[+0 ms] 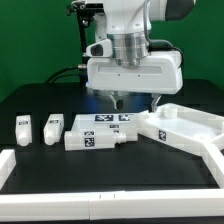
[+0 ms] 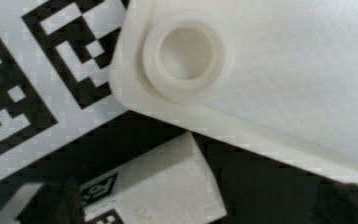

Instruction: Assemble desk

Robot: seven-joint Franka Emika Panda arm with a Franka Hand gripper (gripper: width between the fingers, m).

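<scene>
Right now the gripper point(image 1: 134, 100) hangs just above the desk tabletop point(image 1: 92, 133), jaws spread wide, nothing gripped. The slab lies flat mid-table, tags up. One leg point(image 1: 22, 128) and a second leg point(image 1: 52, 127) lie beside it on the exterior view's left. Up close, a round hole point(image 2: 185, 50) shows in a white part.

1. The white arm's hand point(image 1: 118, 99) hangs open over the middle of the black tabletop point(image 1: 60, 165), nothing in it.
2. Pretty much under it is a bunch of tagged white blocks point(image 1: 95, 134), lying together.
3. The outer leg block point(image 1: 23, 128) and the inner leg block point(image 1: 53, 127) sit apart toward the exterior view's left.
4. The wide desk slab point(image 1: 185, 127) lies askew on the exterior view's right, just beside the bunch.
5. A white rail point(image 1: 100, 196) runs along the front.
</scene>
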